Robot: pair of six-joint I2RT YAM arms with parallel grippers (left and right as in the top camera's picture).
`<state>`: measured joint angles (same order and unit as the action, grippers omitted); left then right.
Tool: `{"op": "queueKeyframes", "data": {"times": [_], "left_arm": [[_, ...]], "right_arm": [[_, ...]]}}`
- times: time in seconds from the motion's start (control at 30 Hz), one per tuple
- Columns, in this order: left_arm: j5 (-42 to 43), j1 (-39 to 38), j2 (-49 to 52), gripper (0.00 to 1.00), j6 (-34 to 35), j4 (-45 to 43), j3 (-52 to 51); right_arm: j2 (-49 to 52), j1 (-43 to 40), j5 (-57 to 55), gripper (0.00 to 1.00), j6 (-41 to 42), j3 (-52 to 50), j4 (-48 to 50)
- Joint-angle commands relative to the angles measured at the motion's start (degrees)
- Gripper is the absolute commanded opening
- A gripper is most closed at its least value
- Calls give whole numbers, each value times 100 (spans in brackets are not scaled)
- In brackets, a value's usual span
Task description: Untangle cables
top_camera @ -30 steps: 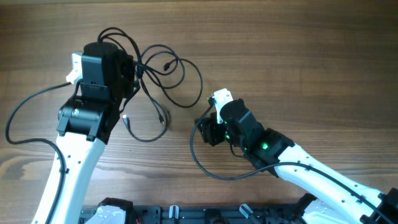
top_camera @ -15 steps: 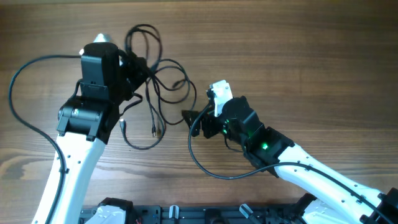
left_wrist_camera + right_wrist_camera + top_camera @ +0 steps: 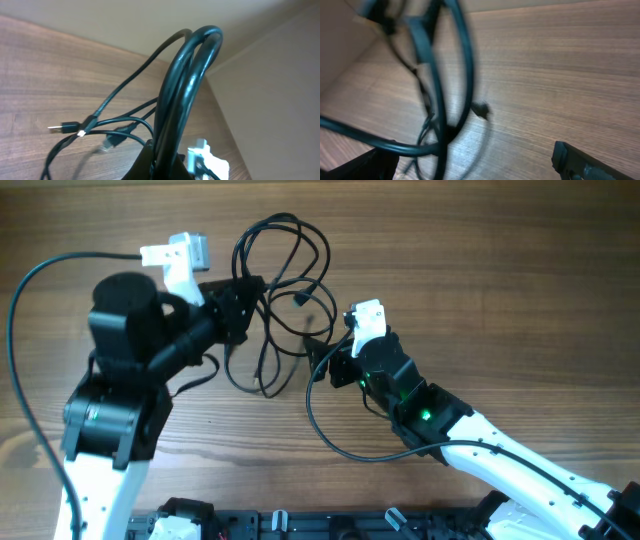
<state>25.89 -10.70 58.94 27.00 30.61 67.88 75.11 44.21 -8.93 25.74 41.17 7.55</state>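
Left pincer (image 3: 243,302) is clamped on the cables (image 3: 290,265) where several strands bunch together. From overhead, their loops fan out beyond it across the table (image 3: 500,260) toward the right pincer (image 3: 318,360), which sits just beside the lower loops. The left wrist camera adds what overhead flattens: the bundle rises from the pincer in a tall arch, clear of the wood, with a metal-tipped plug (image 3: 61,127) sticking out at lower left. That right pincer stands open. Its fingers (image 3: 572,161) are wide apart at the bottom corners of its own view, with blurred strands hanging before them. Whether any strand touches a finger cannot be told.
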Motion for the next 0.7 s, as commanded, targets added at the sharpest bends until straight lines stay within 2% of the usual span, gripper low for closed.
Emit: {"op": "queueKeyframes", "data": {"times": [0.0,0.17,0.27,0.43,0.67], "left_arm": [[166,22,-330,4,-267,-33,146],[151,22,-431,4,-313,-11,146],[44,22,-409,4,-586,103,146],[-772,22,-402,4,-584,498,146],[-1652,22,-402,4,-404,566,146]], "right_arm": [[55,-4,-332,100,52,-39,13],[55,-2,-210,100,146,-39,175],[55,-2,94,100,125,-39,498],[55,-2,452,100,125,-39,876],[55,-2,664,100,125,-39,758]]}}
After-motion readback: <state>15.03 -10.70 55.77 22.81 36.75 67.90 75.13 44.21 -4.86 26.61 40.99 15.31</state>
